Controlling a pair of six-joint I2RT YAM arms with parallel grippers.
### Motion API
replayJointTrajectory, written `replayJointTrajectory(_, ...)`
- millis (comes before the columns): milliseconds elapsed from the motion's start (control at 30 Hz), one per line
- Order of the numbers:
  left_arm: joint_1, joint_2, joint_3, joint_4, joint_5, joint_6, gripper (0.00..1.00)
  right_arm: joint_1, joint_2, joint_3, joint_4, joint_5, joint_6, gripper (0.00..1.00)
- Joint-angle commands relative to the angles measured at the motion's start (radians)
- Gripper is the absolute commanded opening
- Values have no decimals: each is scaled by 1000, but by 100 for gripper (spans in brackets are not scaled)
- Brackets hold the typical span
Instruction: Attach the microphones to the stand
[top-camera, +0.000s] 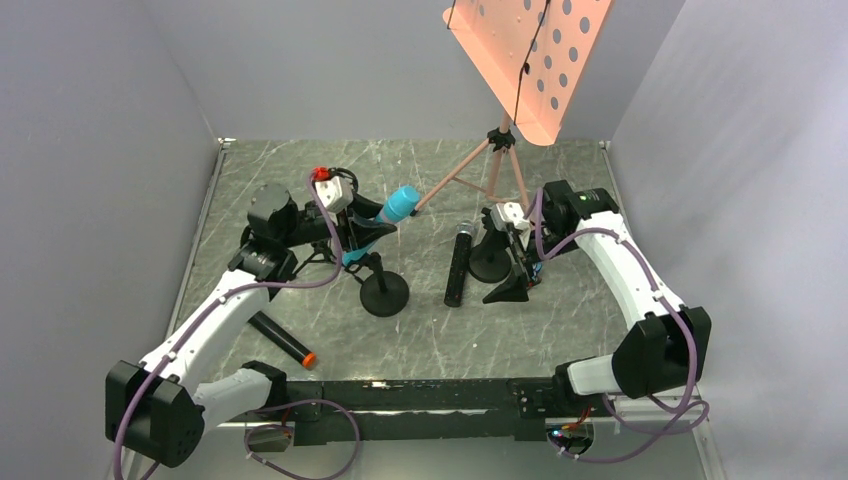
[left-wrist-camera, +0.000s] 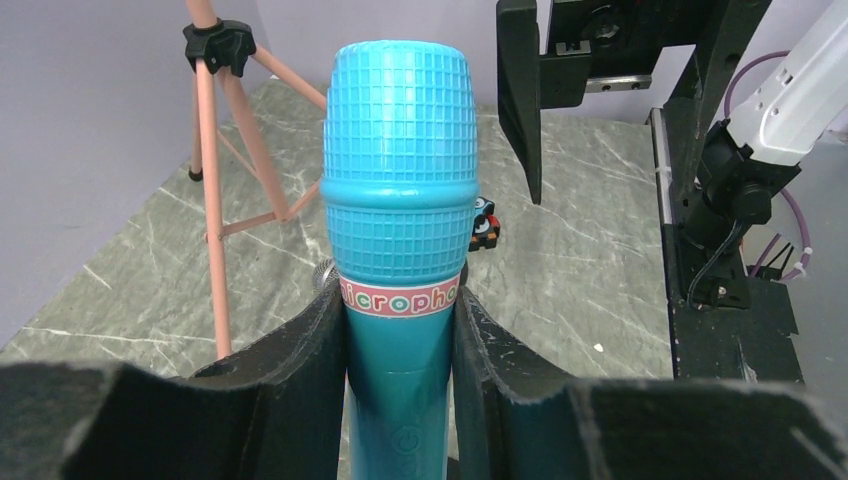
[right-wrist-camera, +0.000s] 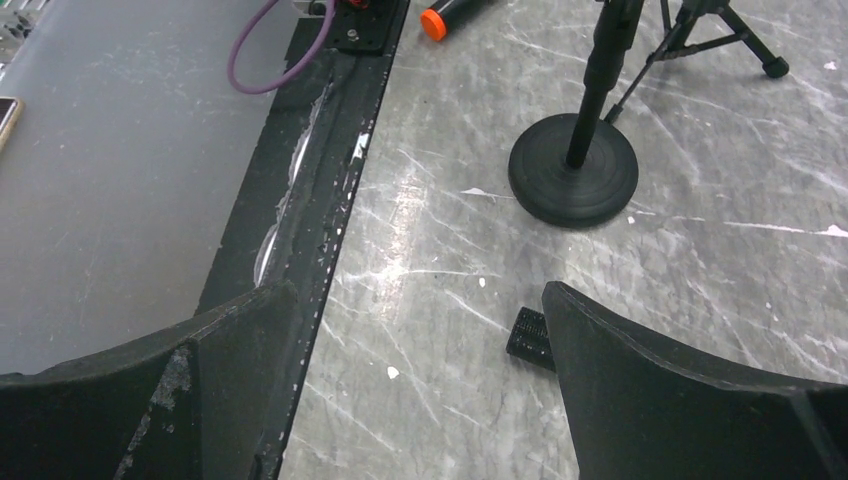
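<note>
My left gripper (top-camera: 368, 238) is shut on the teal-blue microphone (top-camera: 399, 205), held tilted above the black stand with a round base (top-camera: 384, 293). In the left wrist view the microphone (left-wrist-camera: 400, 200) stands between both fingers (left-wrist-camera: 300, 370). Whether it sits in the stand's clip is hidden. The black microphone with a silver mesh head (top-camera: 459, 265) lies on the table between the arms. The black microphone with an orange-red end (top-camera: 283, 341) lies near the left arm. My right gripper (top-camera: 513, 280) is open and empty, well above the table; the round-based stand (right-wrist-camera: 573, 170) shows ahead of it.
A pink tripod music stand (top-camera: 497, 150) is at the back, its perforated desk (top-camera: 535, 55) overhead. A second round black base (top-camera: 489, 262) sits by my right gripper. A small black tripod (top-camera: 322, 258) stands by the left arm. A small toy figure (left-wrist-camera: 484, 222) lies on the table.
</note>
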Motion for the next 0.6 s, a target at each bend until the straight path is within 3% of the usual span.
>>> replayJointTrajectory(0, 4, 6, 69, 8, 0, 14, 0, 18, 9, 63, -69, -27, -81, 100)
replayJointTrajectory(233, 4, 0, 90, 102, 0, -88, 0, 55, 18, 104, -9, -25, 0, 100)
replayJointTrajectory(367, 1, -11, 100, 253, -1, -229, 0, 96, 7, 142, 125, -20, 175, 100)
replayJointTrajectory(567, -30, -26, 95, 345, -15, -330, 0, 155, -18, 215, 490, -4, 605, 100)
